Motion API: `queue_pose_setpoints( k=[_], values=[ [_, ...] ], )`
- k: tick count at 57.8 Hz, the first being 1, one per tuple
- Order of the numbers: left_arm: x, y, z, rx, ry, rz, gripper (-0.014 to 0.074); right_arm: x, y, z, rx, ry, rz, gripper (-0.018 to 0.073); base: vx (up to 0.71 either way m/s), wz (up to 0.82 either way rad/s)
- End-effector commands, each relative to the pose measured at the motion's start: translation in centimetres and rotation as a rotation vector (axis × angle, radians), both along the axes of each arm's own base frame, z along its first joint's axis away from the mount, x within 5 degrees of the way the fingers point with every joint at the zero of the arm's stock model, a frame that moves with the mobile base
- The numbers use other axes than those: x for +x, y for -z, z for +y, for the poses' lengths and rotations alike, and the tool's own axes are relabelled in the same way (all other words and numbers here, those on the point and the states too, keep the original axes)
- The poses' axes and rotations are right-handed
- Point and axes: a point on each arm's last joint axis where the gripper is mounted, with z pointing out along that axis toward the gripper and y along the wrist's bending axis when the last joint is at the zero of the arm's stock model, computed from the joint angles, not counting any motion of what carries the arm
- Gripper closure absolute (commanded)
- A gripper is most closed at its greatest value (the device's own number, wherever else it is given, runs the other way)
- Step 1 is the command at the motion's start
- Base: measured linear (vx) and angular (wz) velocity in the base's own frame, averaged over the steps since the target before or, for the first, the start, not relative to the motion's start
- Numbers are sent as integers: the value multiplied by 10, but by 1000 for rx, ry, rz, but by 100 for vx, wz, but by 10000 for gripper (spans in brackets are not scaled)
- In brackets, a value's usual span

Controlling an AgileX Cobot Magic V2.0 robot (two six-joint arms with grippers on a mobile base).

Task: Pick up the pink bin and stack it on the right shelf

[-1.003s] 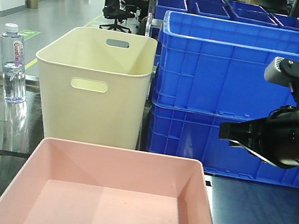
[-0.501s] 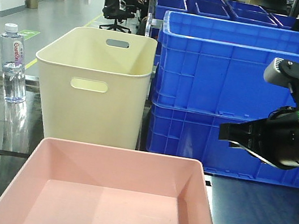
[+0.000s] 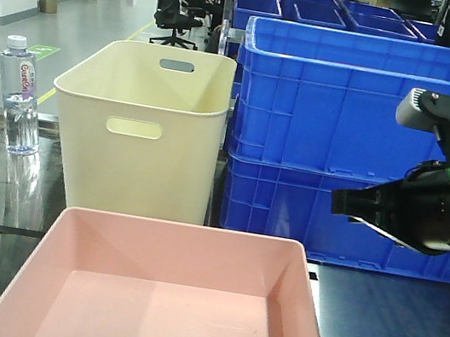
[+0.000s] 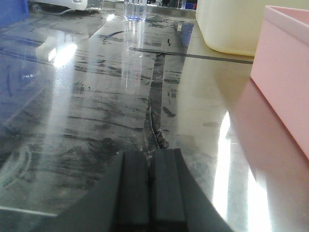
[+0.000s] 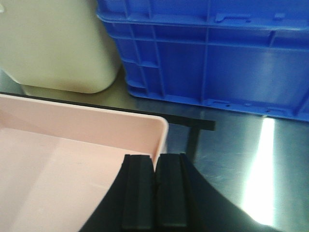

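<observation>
The pink bin (image 3: 169,297) sits at the near middle of the dark glossy shelf (image 3: 396,336), and it looks empty. My right gripper (image 3: 337,201) hangs in the air to the right of and above the bin, in front of the blue crates. In the right wrist view the right gripper (image 5: 155,157) is shut and empty above the bin's right wall (image 5: 161,133). My left gripper (image 4: 148,153) is shut and empty, low over the glossy surface (image 4: 96,96), left of the bin's side (image 4: 289,72). It is out of the front view.
A tall cream bin with handle slots (image 3: 141,128) stands just behind the pink bin. Two stacked blue crates (image 3: 350,146) stand behind it on the right. A water bottle (image 3: 19,95) stands at the left. More blue crates and a seated person are far behind.
Neither my right arm nor the pink bin has visibly moved. My left gripper has come down, and a person at the far back right has shifted.
</observation>
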Motion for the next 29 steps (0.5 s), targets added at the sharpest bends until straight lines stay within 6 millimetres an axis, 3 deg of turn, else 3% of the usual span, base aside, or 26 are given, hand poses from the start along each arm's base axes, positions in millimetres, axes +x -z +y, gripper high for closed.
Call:
queue_pose_setpoints(
  k=[1,8,14,20,29],
  values=[
    [1,-3,-1,-7,5,-68,604,-13,-29,-11,-69,2,-145,571,0,0],
    [1,-3,-1,-7,5,-68,604,-47,-41,-26,-92,11,-227,571,0,0],
    [1,-3,-1,-6,5,-68,604,-86,-38,-50,-29,92,-357,571,0,0],
    [1,-3,-1,-6,5,-68,604,-131,3,-78,-11,233,-510,571,0,0],
    [1,-3,-1,-6,5,-68,604,-175,66,-89,-112,293,-606,571,0,0]
  ],
)
